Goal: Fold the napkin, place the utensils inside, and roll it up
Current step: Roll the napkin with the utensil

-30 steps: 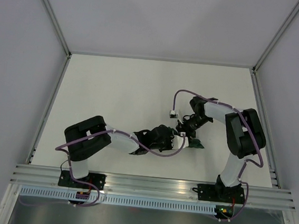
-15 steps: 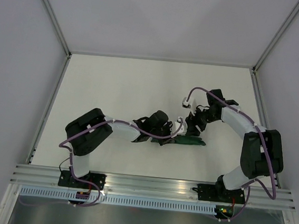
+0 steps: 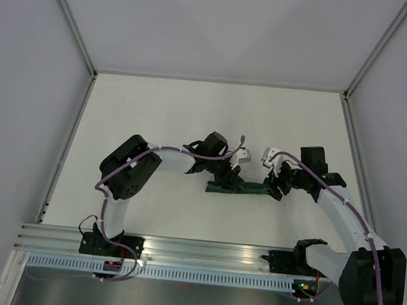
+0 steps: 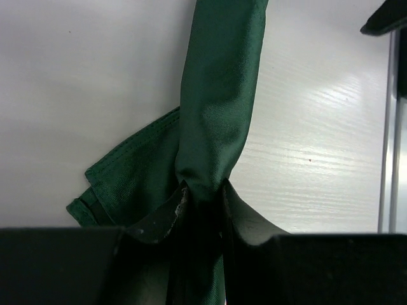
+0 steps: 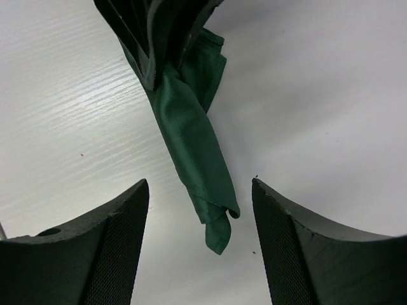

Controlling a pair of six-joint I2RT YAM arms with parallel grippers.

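The dark green napkin (image 3: 236, 188) lies rolled into a long narrow bundle on the white table. In the left wrist view the napkin (image 4: 216, 114) runs away from the jaws, with a loose flap at its left. My left gripper (image 3: 229, 175) (image 4: 202, 194) is shut on the roll's left part. My right gripper (image 3: 274, 186) (image 5: 200, 222) is open, its fingers (image 5: 121, 229) either side of the roll's free end (image 5: 210, 210), not touching it. The orange-red utensil is hidden.
The white table (image 3: 156, 119) is walled by grey panels at the back and sides. An aluminium rail (image 3: 208, 252) runs along the near edge. A rail edge (image 4: 388, 127) shows in the left wrist view.
My left gripper has stayed almost in place, still holding the napkin. My right gripper has let go and moved right to the roll's end.
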